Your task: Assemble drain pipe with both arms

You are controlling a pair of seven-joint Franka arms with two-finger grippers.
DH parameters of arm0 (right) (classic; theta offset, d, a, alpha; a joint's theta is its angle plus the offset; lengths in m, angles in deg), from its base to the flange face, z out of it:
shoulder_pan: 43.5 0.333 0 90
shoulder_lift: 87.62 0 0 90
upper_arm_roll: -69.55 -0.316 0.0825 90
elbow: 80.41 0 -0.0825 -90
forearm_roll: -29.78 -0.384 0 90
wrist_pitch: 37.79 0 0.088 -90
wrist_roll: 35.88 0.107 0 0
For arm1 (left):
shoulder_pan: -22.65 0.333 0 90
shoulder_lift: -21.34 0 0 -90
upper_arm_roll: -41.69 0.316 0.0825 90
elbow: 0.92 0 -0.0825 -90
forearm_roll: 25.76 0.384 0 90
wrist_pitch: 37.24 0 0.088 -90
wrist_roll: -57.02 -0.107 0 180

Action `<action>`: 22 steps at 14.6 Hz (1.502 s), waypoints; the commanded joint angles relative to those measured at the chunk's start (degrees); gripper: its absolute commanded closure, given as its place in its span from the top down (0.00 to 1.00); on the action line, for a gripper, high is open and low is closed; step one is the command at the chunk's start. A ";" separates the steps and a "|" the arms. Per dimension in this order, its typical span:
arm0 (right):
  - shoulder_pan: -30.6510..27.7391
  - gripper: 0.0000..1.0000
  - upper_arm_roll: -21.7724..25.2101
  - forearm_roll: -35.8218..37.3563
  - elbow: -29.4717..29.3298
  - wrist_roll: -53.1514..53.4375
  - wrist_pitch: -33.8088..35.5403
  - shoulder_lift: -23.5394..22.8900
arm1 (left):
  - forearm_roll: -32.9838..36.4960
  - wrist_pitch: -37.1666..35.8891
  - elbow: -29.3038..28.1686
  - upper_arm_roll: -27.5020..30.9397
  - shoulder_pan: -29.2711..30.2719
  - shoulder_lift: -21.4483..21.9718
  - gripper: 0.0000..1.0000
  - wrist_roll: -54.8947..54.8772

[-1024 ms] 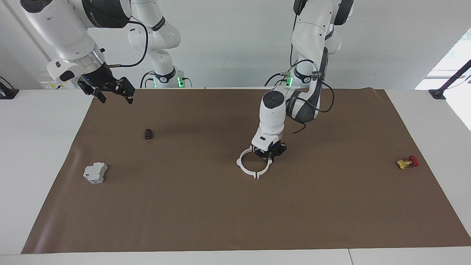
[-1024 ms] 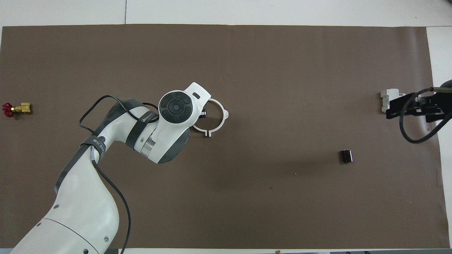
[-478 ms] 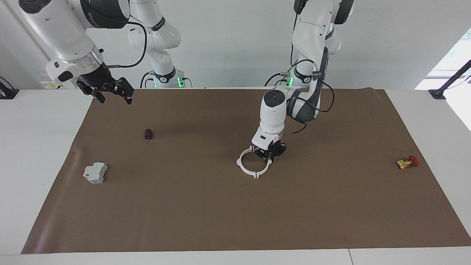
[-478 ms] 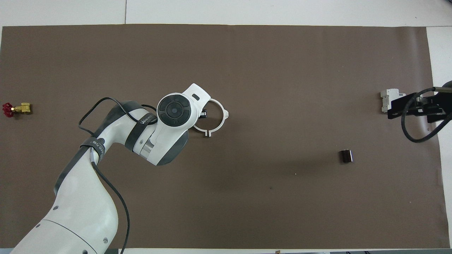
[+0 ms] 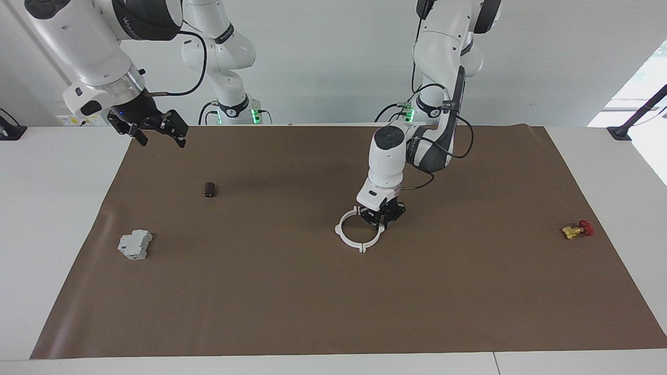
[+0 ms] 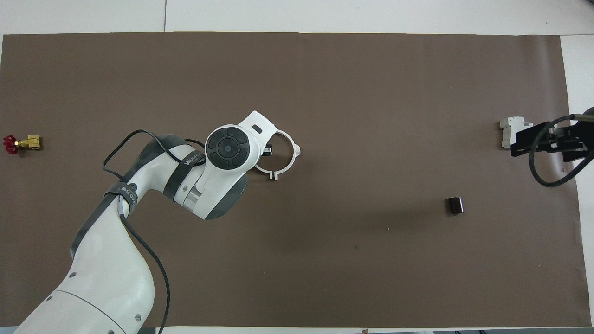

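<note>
The drain pipe [image 5: 362, 246] lies as one flat white ring on the brown mat [image 5: 333, 302], near its middle. It also shows in the overhead view [image 6: 294, 155]. My left gripper [image 5: 383, 219] points straight down at the ring's rim on the side toward the left arm's end. In the overhead view the left wrist covers that part of the ring, and only a black bit of the left gripper [image 6: 266, 149] shows inside it. My right gripper [image 5: 156, 133] hangs open and empty, raised over the mat's edge at the right arm's end; it also shows in the overhead view [image 6: 543, 141].
A grey blocky box [image 5: 135, 245] and a small dark cylinder [image 5: 210, 189] sit toward the right arm's end. A yellow-and-red valve [image 5: 577, 229] sits toward the left arm's end. White table surrounds the mat.
The left arm's wrist stays low over the ring. The right gripper has drifted a little toward the right arm's end. The ring stays about where it was.
</note>
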 commanded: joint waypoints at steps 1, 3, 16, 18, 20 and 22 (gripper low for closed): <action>-0.68 1.00 -0.31 0.51 1.07 -1.76 -0.89 0.79 | 0.95 2.46 -2.40 0.24 -1.38 0.47 0.00 0.77; -0.77 1.00 -0.31 0.51 1.07 -1.76 -0.89 0.79 | 0.95 2.38 -2.40 0.33 -1.64 0.47 0.00 0.77; -0.77 1.00 -0.31 0.51 1.07 -3.25 -0.89 0.79 | 0.51 2.20 -1.70 0.33 -0.68 1.16 1.00 0.68; -0.77 1.00 -0.31 0.51 1.07 -3.25 -0.89 0.79 | 0.51 1.06 -2.23 0.33 0.72 4.14 1.00 0.68; -0.77 1.00 -0.31 0.51 0.98 -3.25 -0.89 0.79 | 0.51 -3.57 -2.49 0.33 3.27 7.74 1.00 0.50; -0.68 1.00 -0.31 0.51 0.89 -3.17 -0.89 0.70 | 0.42 -8.50 -3.80 0.33 5.64 11.43 1.00 0.50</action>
